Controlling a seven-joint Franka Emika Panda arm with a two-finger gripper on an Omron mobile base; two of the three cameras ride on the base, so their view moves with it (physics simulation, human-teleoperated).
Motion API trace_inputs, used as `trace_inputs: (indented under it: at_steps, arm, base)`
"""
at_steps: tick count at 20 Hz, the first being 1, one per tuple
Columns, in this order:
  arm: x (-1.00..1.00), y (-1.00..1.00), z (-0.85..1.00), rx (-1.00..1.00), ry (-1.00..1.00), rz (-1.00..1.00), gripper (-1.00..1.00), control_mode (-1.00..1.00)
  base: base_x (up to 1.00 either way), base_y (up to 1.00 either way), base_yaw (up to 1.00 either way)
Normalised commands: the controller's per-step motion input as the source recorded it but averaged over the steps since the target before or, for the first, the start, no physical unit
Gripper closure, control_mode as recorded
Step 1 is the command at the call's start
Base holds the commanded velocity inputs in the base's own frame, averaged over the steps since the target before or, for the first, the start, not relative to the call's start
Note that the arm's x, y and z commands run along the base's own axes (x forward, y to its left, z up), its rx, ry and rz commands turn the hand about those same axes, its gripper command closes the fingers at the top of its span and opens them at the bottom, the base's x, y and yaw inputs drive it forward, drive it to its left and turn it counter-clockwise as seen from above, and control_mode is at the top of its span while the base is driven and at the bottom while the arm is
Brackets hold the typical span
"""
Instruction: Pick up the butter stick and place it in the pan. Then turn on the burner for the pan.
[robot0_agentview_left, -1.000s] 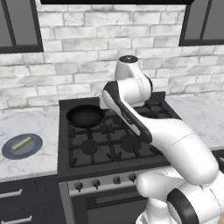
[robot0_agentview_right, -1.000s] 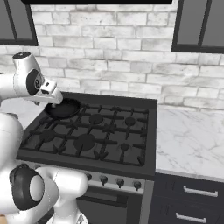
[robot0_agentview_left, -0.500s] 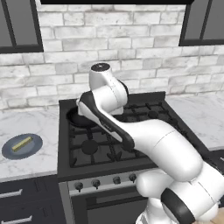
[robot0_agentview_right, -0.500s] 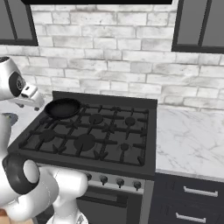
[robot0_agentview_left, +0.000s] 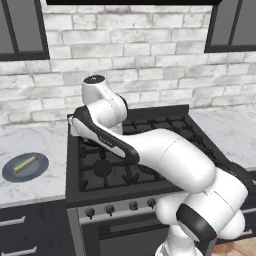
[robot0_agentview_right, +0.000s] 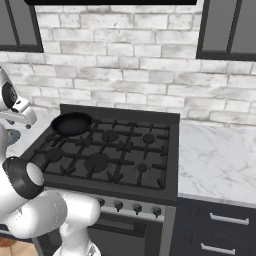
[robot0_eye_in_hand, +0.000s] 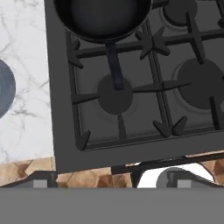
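The butter stick (robot0_agentview_left: 25, 163) lies on a blue-grey plate (robot0_agentview_left: 37, 169) on the left counter. A black pan (robot0_agentview_right: 72, 123) sits on the stove's back-left burner; in the hand view the pan (robot0_eye_in_hand: 103, 15) is at the top, its handle (robot0_eye_in_hand: 114, 65) pointing down toward me. My arm hides the pan in the left base view. My gripper (robot0_eye_in_hand: 109, 181) hovers above the stove's front-left corner, fingertips (robot0_eye_in_hand: 43, 179) wide apart and holding nothing. The plate's rim (robot0_eye_in_hand: 5, 89) shows at the left edge of the hand view.
The black gas stove (robot0_agentview_right: 115, 155) has several burners with grates, and a row of knobs (robot0_agentview_left: 110, 209) along its front. Marble counter (robot0_agentview_right: 220, 155) runs to the right and marble counter (robot0_agentview_left: 30, 142) to the left. A brick wall and dark cabinets stand behind.
My arm has swung left from over the stove's middle toward its left edge, uncovering the pan in the right base view. Butter, plate and pan have stayed put.
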Motion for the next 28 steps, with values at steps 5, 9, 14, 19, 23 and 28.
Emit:
trace_inputs:
  at_steps: [5, 9, 14, 19, 23, 28]
  arm:
    - [0.0, 0.54, -0.07, 0.08, 0.0, -0.16, -1.0, -1.0]
    - [0.0, 0.43, -0.13, 0.1, 0.0, -0.14, -1.0, -1.0]
    - [0.0, 0.24, -0.24, 0.14, 0.0, -0.02, -1.0, -1.0]
    - [0.03, 0.53, -0.12, 0.06, 0.0, -0.03, -1.0, -1.0]
    - [0.15, 0.54, -0.03, 0.01, 0.0, -0.01, -1.0, -1.0]
    - [0.45, 0.55, 0.0, 0.0, 0.11, 0.0, -1.0, -1.0]
  base:
    - [0.0, 0.0, 0.0]
    - [0.0, 0.0, 0.0]
    - [0.0, 0.0, 0.0]
    - [0.0, 0.0, 0.0]
    - [0.0, 0.0, 0.0]
    - [0.0, 0.0, 0.0]
